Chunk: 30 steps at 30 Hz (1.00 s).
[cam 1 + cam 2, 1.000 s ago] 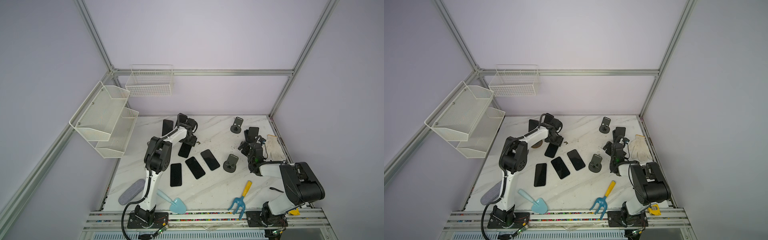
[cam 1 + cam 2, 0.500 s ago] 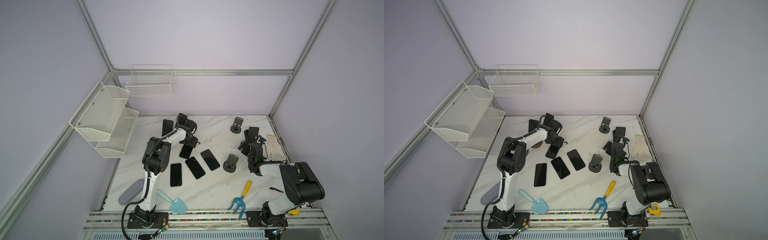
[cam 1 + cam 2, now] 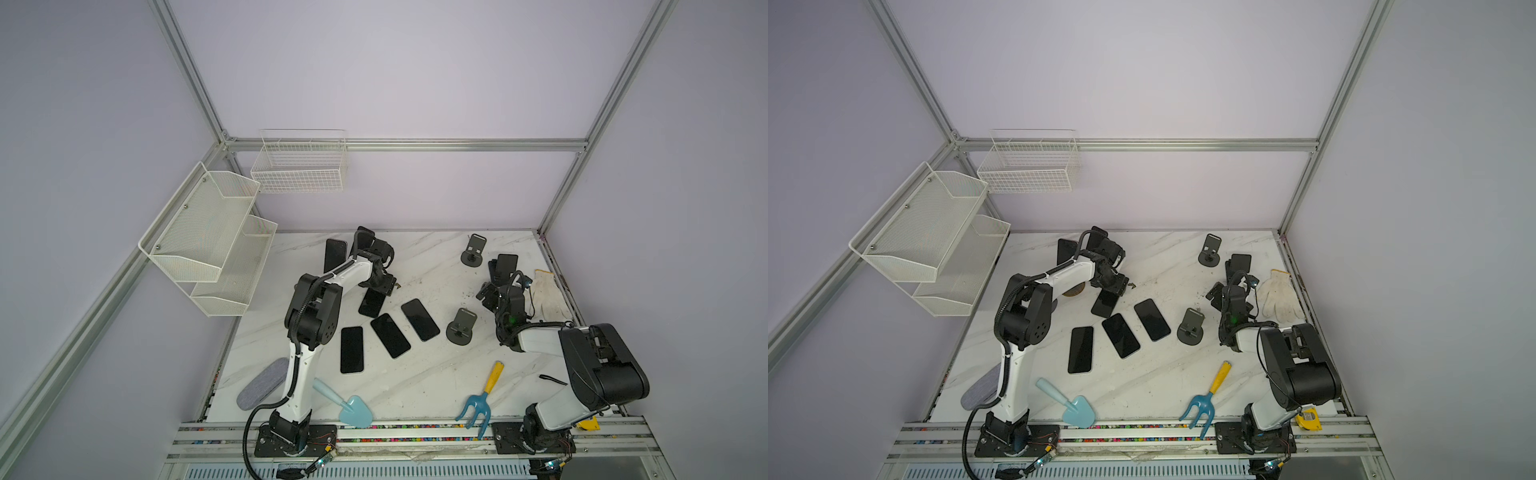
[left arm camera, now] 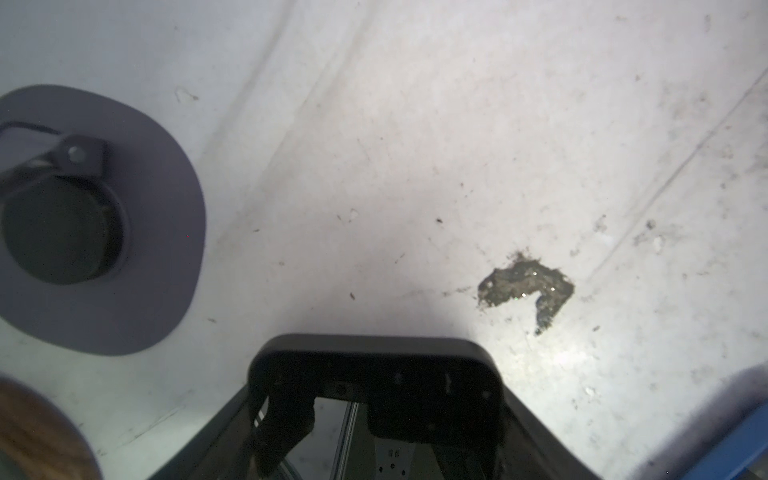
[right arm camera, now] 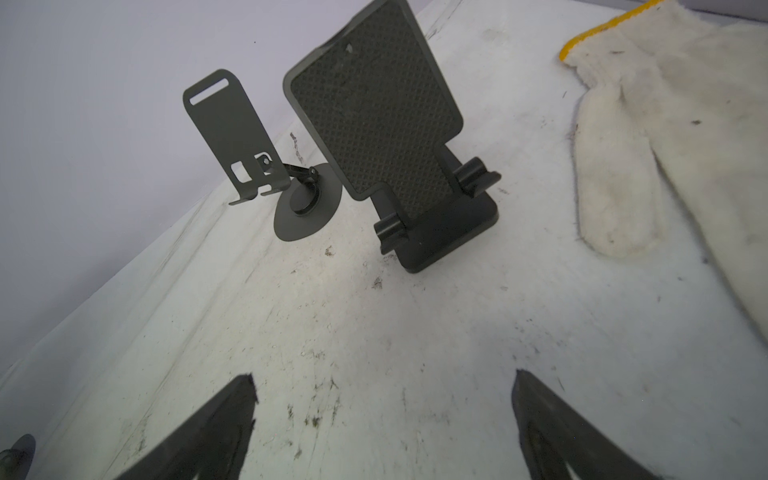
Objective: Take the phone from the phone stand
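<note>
Slim black phone (image 3: 371, 305), glossy dark screen, rounded corners

Your left arm rises from its base at 7 o'clock, elbow high, forearm stretched toward 12 o'clock, wrist bent down so the left end effector (image 3: 383, 286) hangs low over the desk; its jaws stand well apart. Your right arm folds low from 5 o'clock, forearm running toward 2 o'clock, the right end effector (image 5: 382, 376) spread wide, nothing between its fingers.
</note>
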Each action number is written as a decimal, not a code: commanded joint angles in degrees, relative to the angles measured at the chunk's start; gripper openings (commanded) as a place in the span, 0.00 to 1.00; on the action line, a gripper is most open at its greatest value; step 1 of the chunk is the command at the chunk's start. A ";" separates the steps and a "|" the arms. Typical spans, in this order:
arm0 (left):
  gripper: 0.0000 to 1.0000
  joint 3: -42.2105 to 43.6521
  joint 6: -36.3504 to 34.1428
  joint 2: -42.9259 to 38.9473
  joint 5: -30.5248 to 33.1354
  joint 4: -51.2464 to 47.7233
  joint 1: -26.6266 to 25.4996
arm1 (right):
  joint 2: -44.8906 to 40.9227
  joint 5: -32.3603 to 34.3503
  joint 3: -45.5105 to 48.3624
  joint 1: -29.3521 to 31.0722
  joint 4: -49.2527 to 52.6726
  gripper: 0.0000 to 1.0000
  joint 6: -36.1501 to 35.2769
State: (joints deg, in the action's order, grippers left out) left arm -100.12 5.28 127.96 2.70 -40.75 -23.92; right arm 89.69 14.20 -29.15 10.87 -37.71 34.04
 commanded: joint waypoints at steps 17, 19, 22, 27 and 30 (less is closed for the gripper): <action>0.79 0.03 -0.09 -4.12 -2.73 1.29 -0.42 | -1.42 2.93 0.83 2.25 -1.32 0.97 -1.59; 0.79 0.81 0.42 -7.06 -5.40 1.45 -0.51 | -1.60 3.05 1.04 2.41 -1.70 0.97 -1.86; 0.81 2.52 1.03 -11.98 -6.13 2.34 -1.12 | -1.93 3.09 1.59 2.64 -2.64 0.97 -2.18; 0.82 3.73 1.79 -19.59 -5.68 2.43 -1.27 | -1.50 2.44 1.18 2.71 -2.29 0.97 -2.65; 0.82 5.49 3.88 -24.51 -6.54 2.52 -1.27 | -1.19 1.36 0.80 2.66 -2.19 0.97 -3.31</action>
State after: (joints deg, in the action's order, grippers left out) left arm -97.97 6.81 108.09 -2.09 -39.20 -25.17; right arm 89.06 15.59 -28.23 13.21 -38.41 31.86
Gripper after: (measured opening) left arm 0.823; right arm 0.975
